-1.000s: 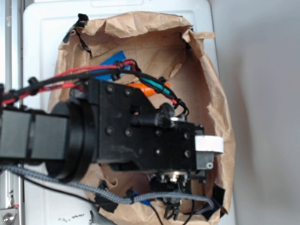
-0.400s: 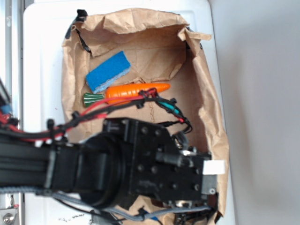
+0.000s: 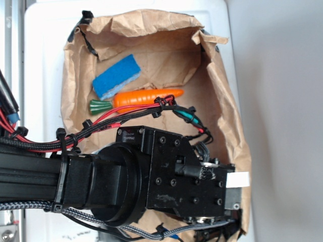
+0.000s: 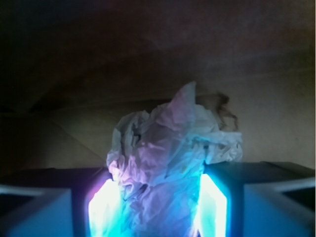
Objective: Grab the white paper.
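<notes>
- White tabletop (image 3: 45, 60) lies under a large crumpled brown paper bag (image 3: 227, 116), laid open and edged with black tape, filling most of the exterior view.
- At the bag's upper left rests a blue rectangular sponge (image 3: 117, 76), and just below it an orange plastic carrot with a green stem (image 3: 141, 97).
- Lower down, the black robot arm with its bundled red and black cables (image 3: 101, 126) reaches across the bag from the left, hiding the floor beneath it.
- At the arm's right end, the black gripper (image 4: 158, 207) points down into the bag's lower right corner.
- From the wrist view, the crumpled off-white paper wad (image 4: 168, 163) sits between the two lit fingers (image 4: 103, 207), which stand close on either side; whether they already press it I cannot tell.
- To do the grab well, I judge the jaws should close squarely on the wad's thick lower body, not its loose upper peak, and avoid pinching the bag floor.
</notes>
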You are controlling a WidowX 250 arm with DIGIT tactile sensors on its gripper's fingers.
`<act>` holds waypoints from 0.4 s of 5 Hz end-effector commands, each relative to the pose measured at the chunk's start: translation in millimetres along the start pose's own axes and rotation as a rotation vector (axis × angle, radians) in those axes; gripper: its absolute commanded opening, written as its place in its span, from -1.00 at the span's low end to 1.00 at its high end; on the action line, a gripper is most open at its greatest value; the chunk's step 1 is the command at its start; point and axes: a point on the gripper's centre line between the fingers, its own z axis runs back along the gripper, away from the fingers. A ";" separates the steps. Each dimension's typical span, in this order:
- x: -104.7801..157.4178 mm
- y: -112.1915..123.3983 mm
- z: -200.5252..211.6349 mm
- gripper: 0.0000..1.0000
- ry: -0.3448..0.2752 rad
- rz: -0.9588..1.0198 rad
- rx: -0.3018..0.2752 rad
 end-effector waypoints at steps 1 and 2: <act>13.2 25.5 89.8 -1.00 -0.084 -0.019 -0.186; -18.2 31.7 144.2 -1.00 -0.218 -0.040 -0.144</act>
